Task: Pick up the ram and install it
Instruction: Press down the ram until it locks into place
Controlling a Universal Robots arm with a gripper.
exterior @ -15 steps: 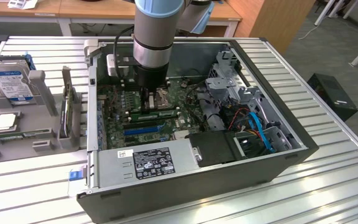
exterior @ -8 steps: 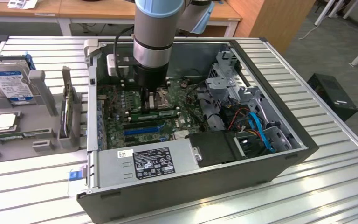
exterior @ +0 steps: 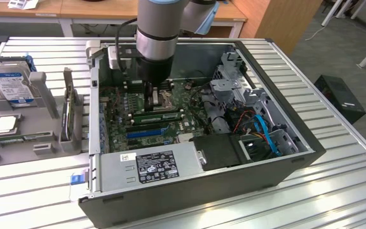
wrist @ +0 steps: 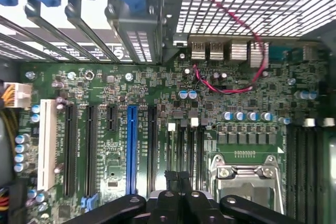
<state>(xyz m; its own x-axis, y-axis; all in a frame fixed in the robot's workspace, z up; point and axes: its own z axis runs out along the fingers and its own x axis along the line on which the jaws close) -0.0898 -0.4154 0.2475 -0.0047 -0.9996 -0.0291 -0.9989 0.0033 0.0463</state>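
Seen from the exterior view, the arm reaches into the open computer case on the slatted tabletop, its tool pressed together above the motherboard. The ram lies seated in a slot just beside the tool. A hard drive stands in a grey holder toward the exterior view's left. The wrist view shows closed fingertips over black memory slots, beside a blue slot and CPU socket.

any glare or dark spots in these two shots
Exterior view: bright striped reflections on the slatted metal table, while the robot arm shades the motherboard below it. Wrist view: backlight blows out the perforated case wall; the shut pincer reads as a dark silhouette.
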